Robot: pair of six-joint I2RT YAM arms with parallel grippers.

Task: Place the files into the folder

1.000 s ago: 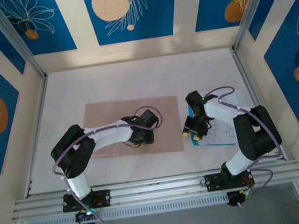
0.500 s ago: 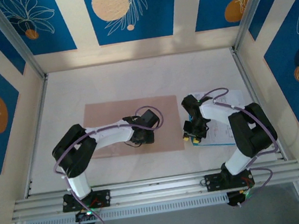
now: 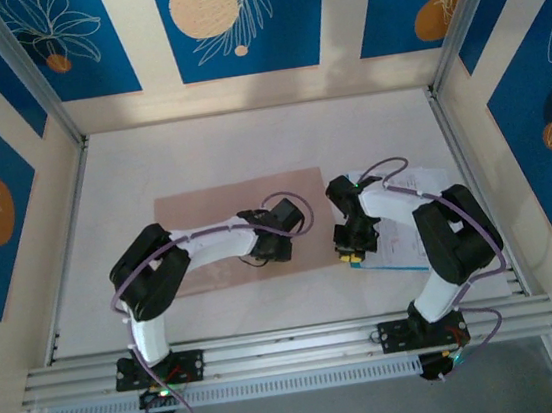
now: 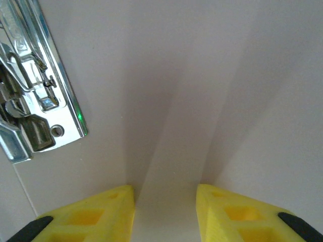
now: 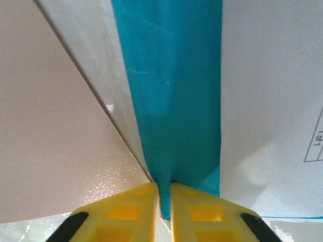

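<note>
- The folder lies mid-table, with the files just to its right.
- The right gripper is at the blue sheet's edge, its jaws slightly apart.
- The left gripper is on the folder, its jaws a little apart; I can't tell if it holds it.

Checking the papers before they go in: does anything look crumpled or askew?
The blue sheet lies flat, with a straight left edge beside the folder. The folder lies slightly askew on the table. No tears visible.
</note>
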